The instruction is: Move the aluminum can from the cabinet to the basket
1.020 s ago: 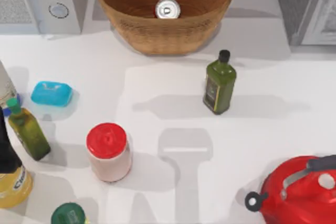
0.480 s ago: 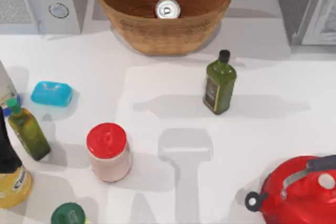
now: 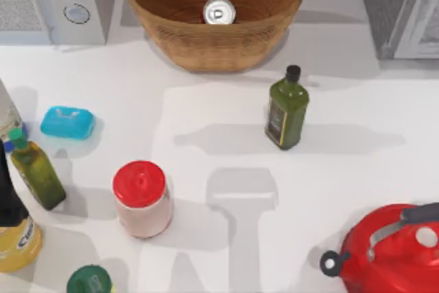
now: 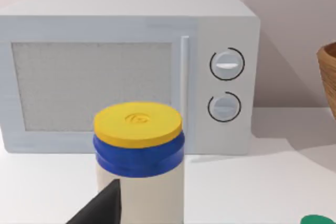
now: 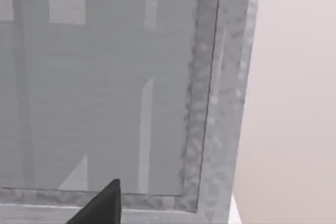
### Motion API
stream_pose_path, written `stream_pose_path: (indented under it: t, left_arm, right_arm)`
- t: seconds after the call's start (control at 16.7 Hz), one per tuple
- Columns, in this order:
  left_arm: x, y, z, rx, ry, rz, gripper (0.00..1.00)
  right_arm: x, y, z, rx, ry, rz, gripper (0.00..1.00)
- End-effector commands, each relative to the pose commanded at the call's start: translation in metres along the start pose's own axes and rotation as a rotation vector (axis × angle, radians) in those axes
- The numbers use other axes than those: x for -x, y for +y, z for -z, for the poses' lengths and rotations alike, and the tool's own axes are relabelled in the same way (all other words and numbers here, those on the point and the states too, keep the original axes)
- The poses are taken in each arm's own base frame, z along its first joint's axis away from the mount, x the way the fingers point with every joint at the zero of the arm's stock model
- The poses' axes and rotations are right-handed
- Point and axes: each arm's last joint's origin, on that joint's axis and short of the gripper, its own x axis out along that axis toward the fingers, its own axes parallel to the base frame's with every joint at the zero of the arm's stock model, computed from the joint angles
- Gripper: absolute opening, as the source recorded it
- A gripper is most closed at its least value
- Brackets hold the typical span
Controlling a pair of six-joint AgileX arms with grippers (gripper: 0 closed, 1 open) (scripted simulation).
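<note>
The aluminum can point(image 3: 219, 12) stands upright inside the basket point(image 3: 206, 49), its shiny silver top with pull tab facing up. The basket, round, tan-brown woven wicker, sits at the surface's far middle. The grey speckled cabinet point(image 3: 398, 8) stands at the far right, its pale framed door panel point(image 5: 100, 82) flat.

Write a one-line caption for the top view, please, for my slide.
Aluminum can standing inside the wicker basket, between the microwave and the grey cabinet.
</note>
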Motion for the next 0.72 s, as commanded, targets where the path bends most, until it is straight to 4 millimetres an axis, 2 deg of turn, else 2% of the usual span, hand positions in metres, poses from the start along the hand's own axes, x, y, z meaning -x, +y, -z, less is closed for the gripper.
stream_pose_path:
  t: [0.12,0.24,0.42,0.6,0.72]
  left_arm:
    - [0.0,0.0,0.0,0.0,0.0,0.0,1.0]
    - [0.0,0.0,0.0,0.0,0.0,0.0,1.0]
    - [0.0,0.0,0.0,0.0,0.0,0.0,1.0]
    - [0.0,0.0,0.0,0.0,0.0,0.0,1.0]
    - [0.0,0.0,0.0,0.0,0.0,0.0,1.0]
  right_arm:
    - [-0.009,-0.015,-0.029,0.053,-0.027,0.01,1.0]
    - [-0.019,-0.032,-0.069,0.107,-0.055,0.02,1.0]
    - [-0.028,-0.053,-0.148,0.187,-0.095,0.034,1.0]
    - [-0.027,-0.048,-0.237,0.267,-0.143,0.037,1.0]
    - [-0.022,-0.038,-0.279,0.26,-0.14,0.033,1.0]
